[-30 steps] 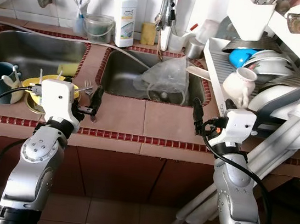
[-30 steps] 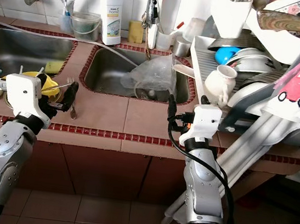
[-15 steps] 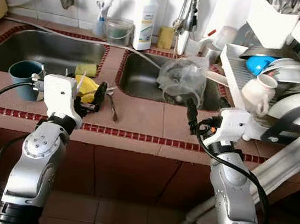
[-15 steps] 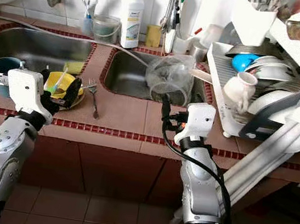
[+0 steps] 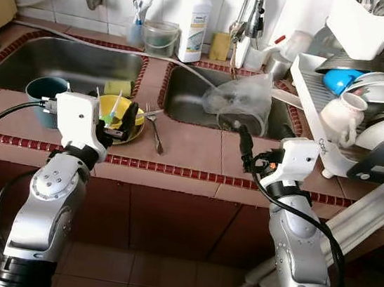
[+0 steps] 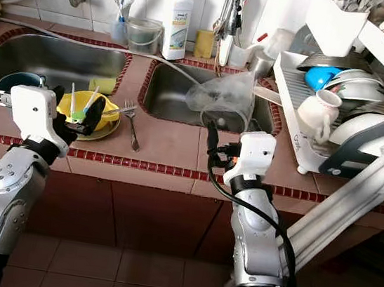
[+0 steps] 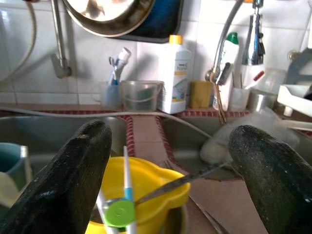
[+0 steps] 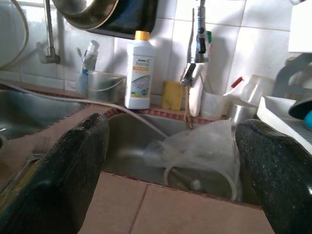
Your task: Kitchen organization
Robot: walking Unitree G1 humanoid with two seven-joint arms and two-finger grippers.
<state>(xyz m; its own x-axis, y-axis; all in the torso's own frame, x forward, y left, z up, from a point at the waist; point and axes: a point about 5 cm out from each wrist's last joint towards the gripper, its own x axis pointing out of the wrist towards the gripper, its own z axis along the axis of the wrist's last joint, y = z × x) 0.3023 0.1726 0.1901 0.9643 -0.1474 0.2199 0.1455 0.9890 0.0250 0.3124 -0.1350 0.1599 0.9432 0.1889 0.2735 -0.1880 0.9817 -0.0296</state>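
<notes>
Tiled counter (image 5: 191,150) with two sinks. Left gripper (image 5: 126,119) at 9 o'clock, fingers spread wide, holding nothing, poised over yellow bowl (image 5: 118,111). The bowl sits on a plate by the left sink and holds utensils. Fork (image 5: 157,119) lies just beside it at 3 o'clock. Teal mug (image 5: 43,88) at the bowl's 9 o'clock. Right gripper (image 5: 245,149) at 3 o'clock, fingers apart, empty, facing plastic bag (image 5: 240,100) in the right sink. Dish rack (image 5: 358,87) at 2 o'clock.

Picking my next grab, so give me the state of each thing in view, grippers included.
left gripper: open, in front of the yellow bowl
right gripper: open, at the counter edge
yellow bowl: upright on a plate, utensils inside
fork: flat on the counter
teal mug: upright
white bottle: upright, capped
plastic bag: crumpled in the sink
</notes>
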